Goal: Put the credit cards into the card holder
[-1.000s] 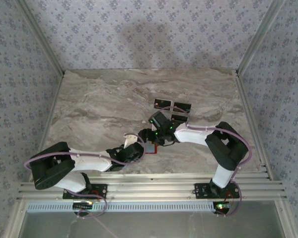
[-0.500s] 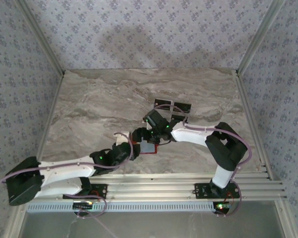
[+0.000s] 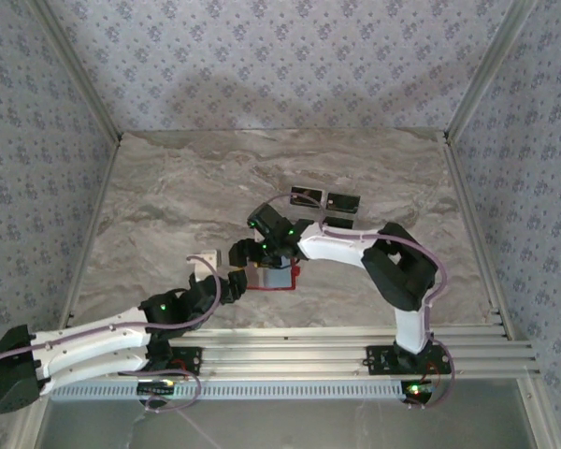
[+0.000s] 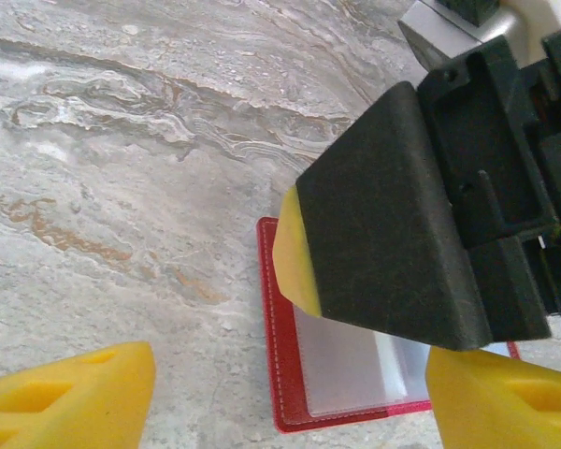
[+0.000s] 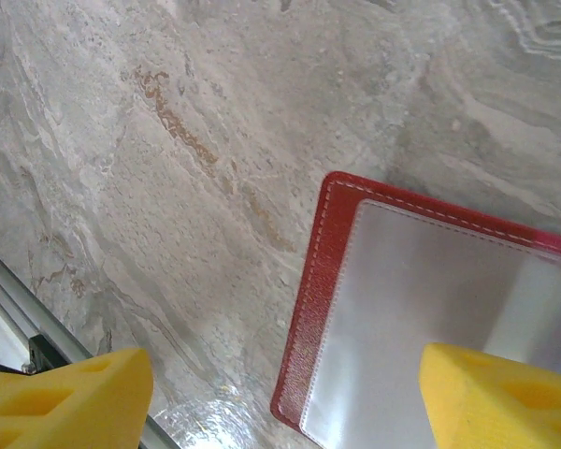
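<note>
The red card holder [image 3: 282, 279] lies open on the marble table, its clear plastic sleeves facing up [image 4: 348, 376] [image 5: 430, 318]. My left gripper [image 3: 228, 283] [image 4: 285, 402] hovers open just left of it, nothing held between its yellow fingertips. My right gripper [image 3: 249, 253] [image 5: 280, 398] is open above the holder's left edge, and one of its fingers [image 4: 383, 243] crosses the left wrist view. Two glossy black credit cards [image 3: 306, 196] [image 3: 343, 201] lie behind the holder, and a third dark card [image 3: 335, 223] peeks past the right arm. The orange-brown and grey cards are hidden.
The table's near edge meets a metal rail [image 3: 290, 339] [image 5: 19, 299] close to both grippers. Patterned walls [image 3: 262, 56] enclose the table on three sides. Bare marble [image 3: 168, 196] stretches to the left and back.
Both grippers have shifted left. The left arm has stretched out low along the front. The right gripper came off the holder's middle, so more of the red holder shows.
</note>
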`<state>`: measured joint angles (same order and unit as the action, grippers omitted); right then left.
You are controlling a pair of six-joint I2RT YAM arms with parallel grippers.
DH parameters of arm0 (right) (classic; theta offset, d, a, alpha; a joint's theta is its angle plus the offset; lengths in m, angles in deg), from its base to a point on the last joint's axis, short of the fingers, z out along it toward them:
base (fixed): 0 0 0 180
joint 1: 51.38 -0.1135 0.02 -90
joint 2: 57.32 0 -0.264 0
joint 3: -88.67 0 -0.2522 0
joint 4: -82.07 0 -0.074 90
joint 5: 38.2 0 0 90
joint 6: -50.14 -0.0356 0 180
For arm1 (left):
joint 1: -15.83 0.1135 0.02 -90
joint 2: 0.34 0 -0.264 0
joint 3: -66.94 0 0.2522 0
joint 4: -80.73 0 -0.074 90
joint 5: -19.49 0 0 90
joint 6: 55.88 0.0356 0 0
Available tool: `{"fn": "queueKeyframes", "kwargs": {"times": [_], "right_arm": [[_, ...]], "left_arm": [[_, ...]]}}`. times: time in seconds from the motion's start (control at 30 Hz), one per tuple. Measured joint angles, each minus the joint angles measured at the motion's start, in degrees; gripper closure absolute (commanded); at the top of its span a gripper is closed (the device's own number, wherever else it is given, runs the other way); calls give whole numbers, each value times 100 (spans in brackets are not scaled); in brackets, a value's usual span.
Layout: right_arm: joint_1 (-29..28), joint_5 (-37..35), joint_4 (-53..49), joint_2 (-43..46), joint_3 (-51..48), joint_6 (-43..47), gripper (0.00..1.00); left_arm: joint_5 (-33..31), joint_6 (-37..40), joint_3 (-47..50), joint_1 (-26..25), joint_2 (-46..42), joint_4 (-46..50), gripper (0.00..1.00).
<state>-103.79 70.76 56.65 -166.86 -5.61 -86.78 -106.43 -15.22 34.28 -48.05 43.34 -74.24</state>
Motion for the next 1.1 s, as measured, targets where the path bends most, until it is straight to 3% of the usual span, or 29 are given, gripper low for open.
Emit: {"fn": "queueKeyframes", "kwargs": {"times": [0.33, 0.6, 0.87, 1.1], "right_arm": [[-2, 44, -74, -249, 85, -4, 22], [267, 256, -363, 55, 273, 149, 22], [1408, 289, -647, 1340, 133, 557, 22], [2872, 122, -1051, 2238, -214, 852, 22]], "left_arm": [[-4, -81, -17, 90, 114, 280, 10], [339, -9, -522, 680, 273, 595, 2], [1235, 463, -1495, 1738, 791, 868, 0], [2146, 879, -2599, 2376, 2347, 743, 0]]}}
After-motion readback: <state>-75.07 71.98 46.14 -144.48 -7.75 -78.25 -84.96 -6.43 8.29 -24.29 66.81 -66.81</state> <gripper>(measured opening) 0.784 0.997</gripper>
